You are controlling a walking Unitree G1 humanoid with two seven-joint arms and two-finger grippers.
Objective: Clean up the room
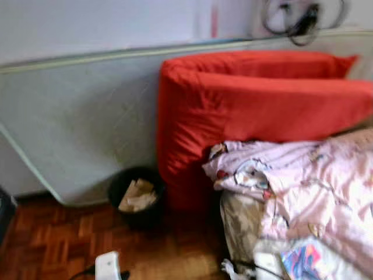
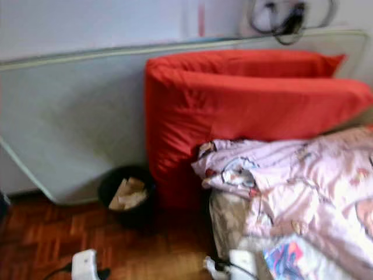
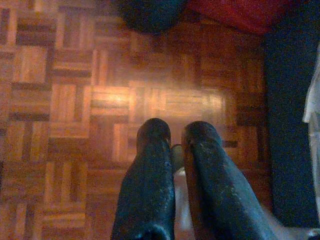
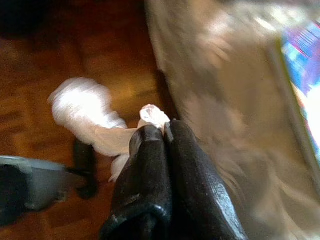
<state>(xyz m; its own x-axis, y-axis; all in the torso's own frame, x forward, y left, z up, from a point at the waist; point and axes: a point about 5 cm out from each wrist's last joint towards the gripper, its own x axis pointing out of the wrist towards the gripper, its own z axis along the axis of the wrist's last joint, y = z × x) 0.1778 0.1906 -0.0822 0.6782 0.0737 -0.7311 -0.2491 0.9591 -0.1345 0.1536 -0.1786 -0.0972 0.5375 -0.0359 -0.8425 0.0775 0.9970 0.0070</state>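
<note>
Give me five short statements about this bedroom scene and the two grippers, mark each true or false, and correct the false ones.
1. The black bin holds paper scraps. True.
2. The bin stands on carpet. False: on the parquet floor.
3. The right gripper pinches white crumpled plastic. True.
4. The left gripper holds a sock. False: it hangs over bare parquet, nothing clearly held.
5. The red mattress lies flat on the floor. False: it is folded, propped by the wall.

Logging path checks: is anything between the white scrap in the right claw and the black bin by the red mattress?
Nothing visible. The right claw is shut on the scrap beside the bed; bare parquet runs from there to the bin, whose top is open.
</note>
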